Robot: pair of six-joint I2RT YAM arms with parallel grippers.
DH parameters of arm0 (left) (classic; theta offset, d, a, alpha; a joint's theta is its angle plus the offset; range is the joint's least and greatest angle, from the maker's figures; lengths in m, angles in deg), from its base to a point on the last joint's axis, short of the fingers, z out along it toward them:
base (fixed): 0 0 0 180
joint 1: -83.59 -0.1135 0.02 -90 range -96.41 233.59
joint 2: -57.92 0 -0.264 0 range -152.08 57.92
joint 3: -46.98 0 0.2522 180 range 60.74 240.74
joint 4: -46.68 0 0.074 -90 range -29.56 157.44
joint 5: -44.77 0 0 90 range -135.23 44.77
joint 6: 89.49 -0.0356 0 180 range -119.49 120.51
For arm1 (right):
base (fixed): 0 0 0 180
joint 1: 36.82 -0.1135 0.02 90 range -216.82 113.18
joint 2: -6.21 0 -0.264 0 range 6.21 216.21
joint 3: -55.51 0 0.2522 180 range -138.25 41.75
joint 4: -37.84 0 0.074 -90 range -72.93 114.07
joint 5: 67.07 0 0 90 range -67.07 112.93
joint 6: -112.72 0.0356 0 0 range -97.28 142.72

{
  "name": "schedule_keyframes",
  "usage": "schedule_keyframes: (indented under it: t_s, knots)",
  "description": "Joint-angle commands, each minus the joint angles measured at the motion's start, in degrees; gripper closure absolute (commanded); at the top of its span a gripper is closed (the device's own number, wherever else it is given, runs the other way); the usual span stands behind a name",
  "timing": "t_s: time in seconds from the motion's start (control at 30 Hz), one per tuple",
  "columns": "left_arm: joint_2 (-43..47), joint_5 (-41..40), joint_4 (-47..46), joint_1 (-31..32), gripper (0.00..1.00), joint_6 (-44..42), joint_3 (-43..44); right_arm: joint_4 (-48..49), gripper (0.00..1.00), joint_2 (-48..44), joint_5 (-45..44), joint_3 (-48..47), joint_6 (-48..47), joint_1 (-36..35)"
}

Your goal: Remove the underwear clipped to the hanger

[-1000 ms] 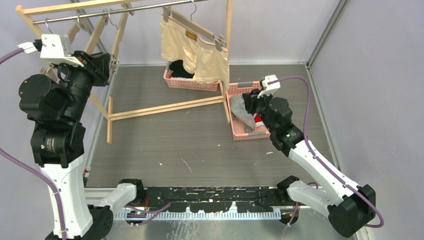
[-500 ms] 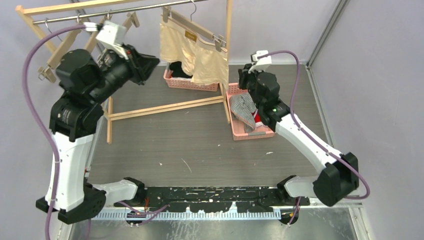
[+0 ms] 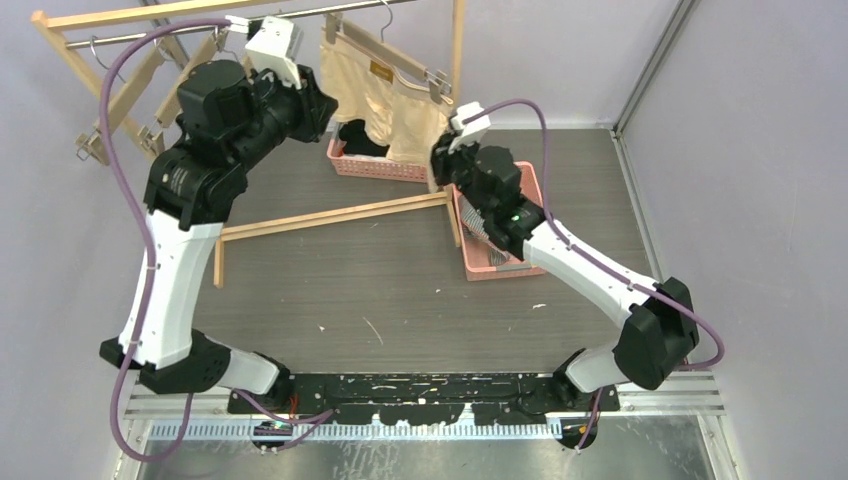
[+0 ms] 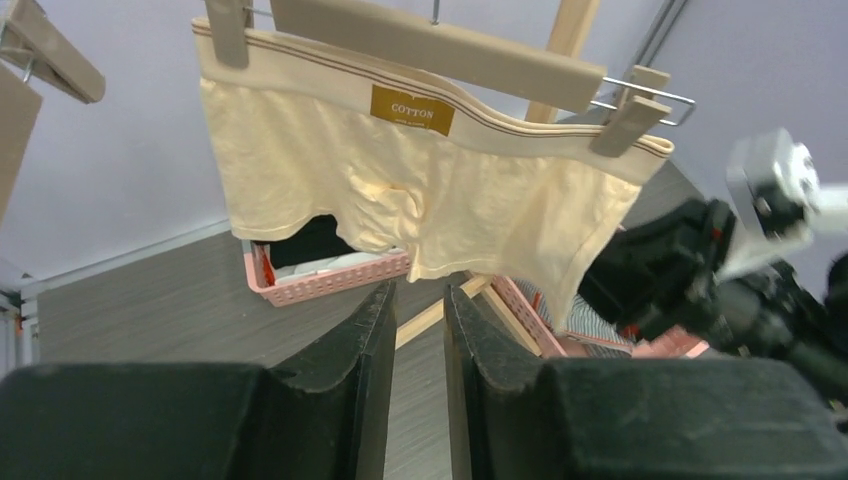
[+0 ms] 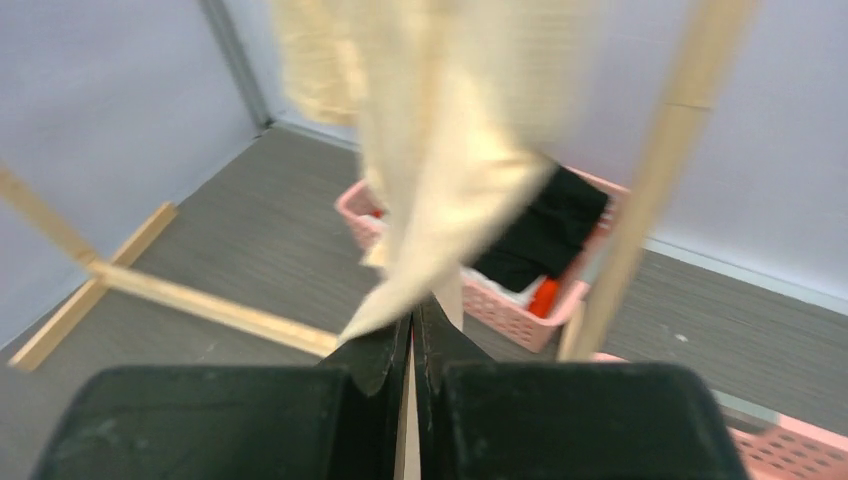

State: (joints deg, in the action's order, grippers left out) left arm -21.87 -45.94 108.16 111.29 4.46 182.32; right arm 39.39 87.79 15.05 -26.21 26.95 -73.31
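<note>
The cream cotton underwear [image 4: 430, 190] is hung clipped on a wooden hanger [image 4: 440, 45], upper centre. Its lower leg hem is pinched by the clenched right gripper [image 5: 412, 312]; the left gripper [image 4: 418, 295], slightly parted and empty, is held higher, to the left.

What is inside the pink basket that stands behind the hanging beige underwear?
Black folded cloth lies in the pink basket, with something white and a small orange-red piece beside it. The beige underwear hanging in front covers the rest.
</note>
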Motion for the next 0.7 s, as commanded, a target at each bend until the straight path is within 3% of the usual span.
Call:
schedule_keyframes:
  t_s: [0.0,0.2,0.33,0.5,0.67]
  knots:
    - [-2.51,-1.87,0.49,0.2,0.74,-0.63,2.31,4.12,0.91,-0.09,-1.19,-2.59,-6.24,-7.76]
    - [-1.67,-2.81,-5.96,0.09,0.65,-0.78,0.59,4.5,0.91,0.07,-4.16,-2.04,-10.02,-12.99]
    - [-2.23,-1.85,-8.38,0.08,0.69,-2.0,2.15,4.38,0.91,0.09,-4.14,-1.85,-10.17,-13.25]
    - [-9.63,-0.9,-4.62,-0.28,0.73,-1.97,13.51,4.46,0.91,-0.11,-6.48,-0.26,-9.99,-13.32]
    - [-14.76,-0.35,-3.52,-0.28,0.53,-0.3,18.78,4.38,0.92,-0.88,-7.27,1.59,-10.26,-13.43]
